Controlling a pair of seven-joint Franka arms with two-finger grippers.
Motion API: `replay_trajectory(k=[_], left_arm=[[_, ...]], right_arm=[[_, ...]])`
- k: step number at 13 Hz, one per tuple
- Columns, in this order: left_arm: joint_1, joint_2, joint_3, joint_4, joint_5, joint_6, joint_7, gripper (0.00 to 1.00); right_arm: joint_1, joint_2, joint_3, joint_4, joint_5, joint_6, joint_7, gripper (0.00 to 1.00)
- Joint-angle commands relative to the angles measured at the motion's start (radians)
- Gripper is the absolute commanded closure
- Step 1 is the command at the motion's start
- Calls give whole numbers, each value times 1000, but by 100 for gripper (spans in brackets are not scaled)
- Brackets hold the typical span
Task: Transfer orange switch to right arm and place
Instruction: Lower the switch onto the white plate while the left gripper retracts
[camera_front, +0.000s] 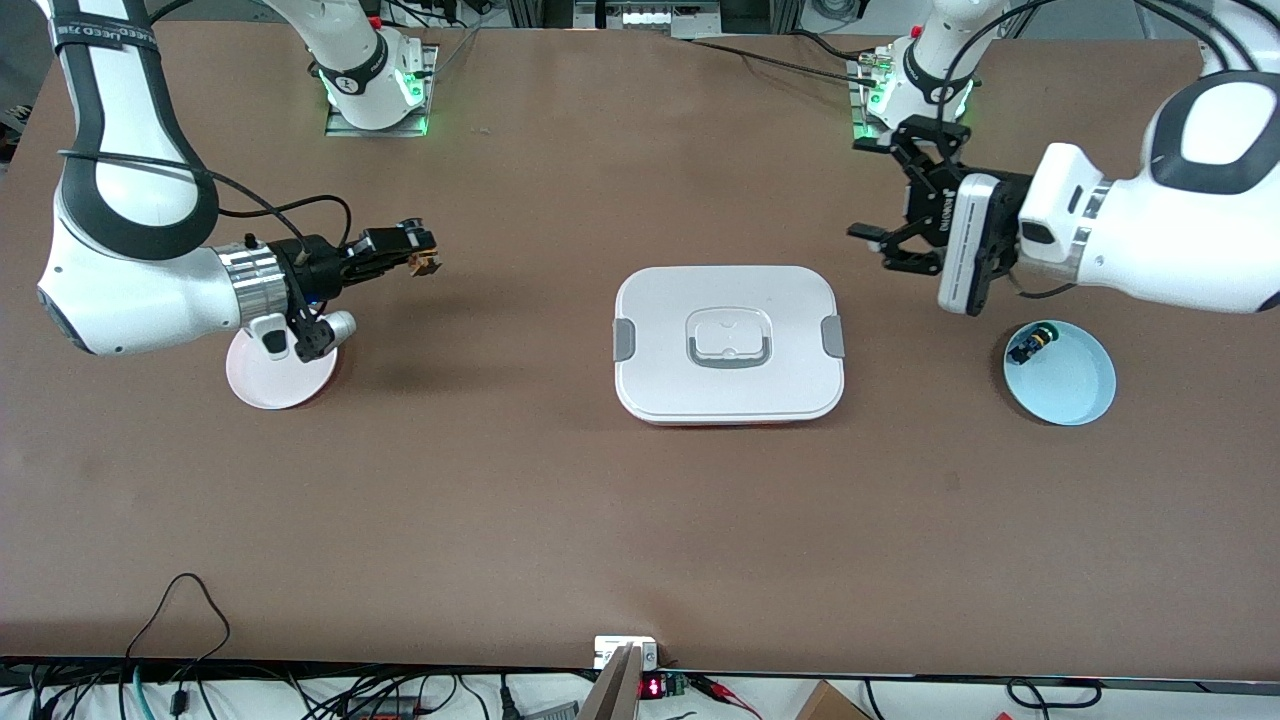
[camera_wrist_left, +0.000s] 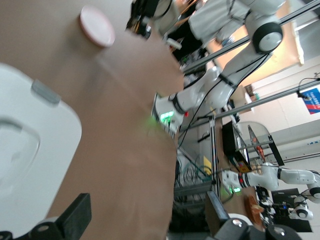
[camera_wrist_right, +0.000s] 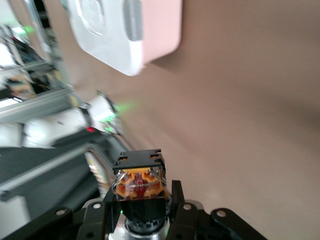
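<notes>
My right gripper (camera_front: 420, 250) hangs over the table toward the right arm's end, beside the pink plate (camera_front: 280, 372), and is shut on the orange switch (camera_front: 427, 263). In the right wrist view the switch (camera_wrist_right: 139, 180) sits between the black fingers (camera_wrist_right: 176, 200), its tan-orange boxy rear pointing outward and its black collar in the grip. The round orange face is hidden. My left gripper (camera_front: 862, 190) stands open and holds nothing, in the air above the table near the blue plate (camera_front: 1075, 385). Its fingers (camera_wrist_left: 75, 216) are spread wide with only bare table between them.
A white lidded box (camera_front: 728, 300) with grey clips lies at the table's middle. The blue plate holds a small black switch with green and blue parts (camera_front: 1032, 345). The pink plate lies partly under the right wrist. Cables hang at the edge nearest the front camera.
</notes>
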Motion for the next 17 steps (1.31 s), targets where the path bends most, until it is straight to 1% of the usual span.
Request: replay_trajectory(k=[1, 2, 4, 6, 7, 8, 10, 11, 12, 13, 14, 15, 17], left_arm=[[5, -16, -3, 82, 156, -120, -204, 0], [5, -14, -3, 102, 263, -151, -267, 0], [-1, -14, -3, 141, 432, -202, -349, 0], [-13, -19, -21, 164, 631, -258, -391, 0], [-24, -20, -23, 177, 686, -280, -392, 0], [-30, -24, -23, 190, 733, -298, -400, 0], [-47, -43, -14, 226, 837, -311, -415, 0], [-73, -97, 0, 222, 865, -303, -417, 0], [-156, -134, 128, 228, 876, -303, -420, 0], [-265, -205, 304, 225, 870, -299, -417, 0], [-385, -244, 457, 219, 872, -280, -417, 0], [-478, -267, 589, 219, 864, -273, -417, 0], [-591, -297, 786, 216, 797, -242, -431, 0]], right_arm=[[-4, -20, 7, 10, -140, 16, -144, 95], [-4, -20, 7, 10, -203, 42, -211, 98], [-2, -20, 7, 10, -333, 100, -358, 99], [-2, -20, 7, 9, -462, 177, -501, 99], [-1, -20, 8, 7, -542, 212, -593, 99], [1, -20, 8, 3, -597, 242, -659, 99], [-2, -20, 8, -14, -648, 291, -718, 99], [-2, -16, 8, -20, -688, 315, -751, 99], [-4, -9, 7, -20, -713, 344, -794, 99], [-5, -6, 7, -32, -730, 378, -824, 99], [-13, -8, 7, -61, -759, 419, -847, 99], [-22, -9, 7, -87, -768, 459, -860, 99], [-38, -6, 7, -129, -770, 530, -868, 99]])
